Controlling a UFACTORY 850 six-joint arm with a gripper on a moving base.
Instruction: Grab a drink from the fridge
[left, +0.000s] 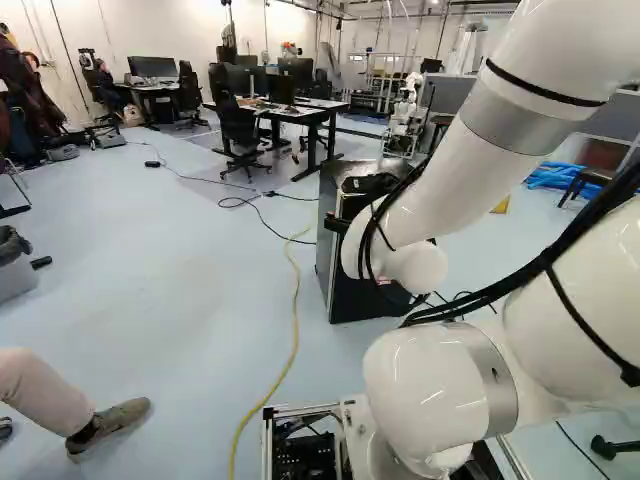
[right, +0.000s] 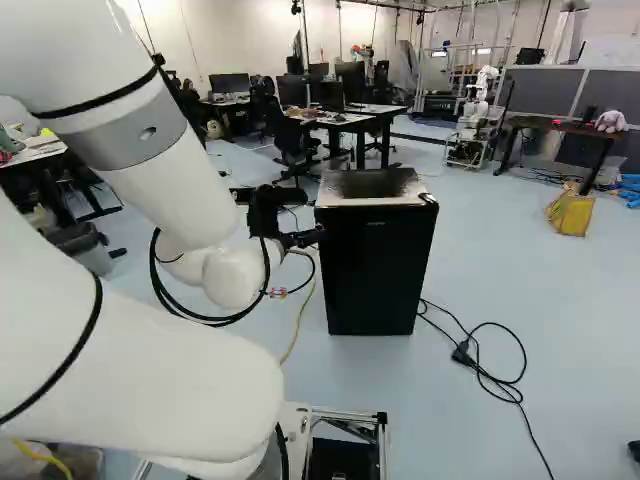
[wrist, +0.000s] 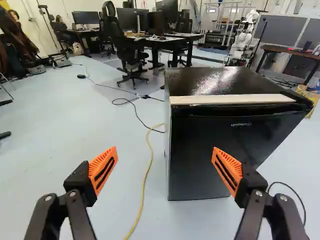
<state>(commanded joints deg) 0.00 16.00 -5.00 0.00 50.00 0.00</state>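
In the left base view my arm (left: 475, 170) hides part of the fridge (left: 365, 300) near centre and runs off the upper right; the left edge cuts a grey bin (left: 14, 278). I can't see inside the fridge.

I look out over a pale blue floor (left: 170, 250) with a soft sheen of light, a yellow cable (left: 296, 320) winding across it. Beyond, I see a desk (left: 300, 114) with monitors, a black office chair (left: 238, 128) beside it, and white walls (right: 220, 35). At the right of my right base view, grey partition panels (right: 540, 90) rise behind a brown-topped table (right: 555, 124).
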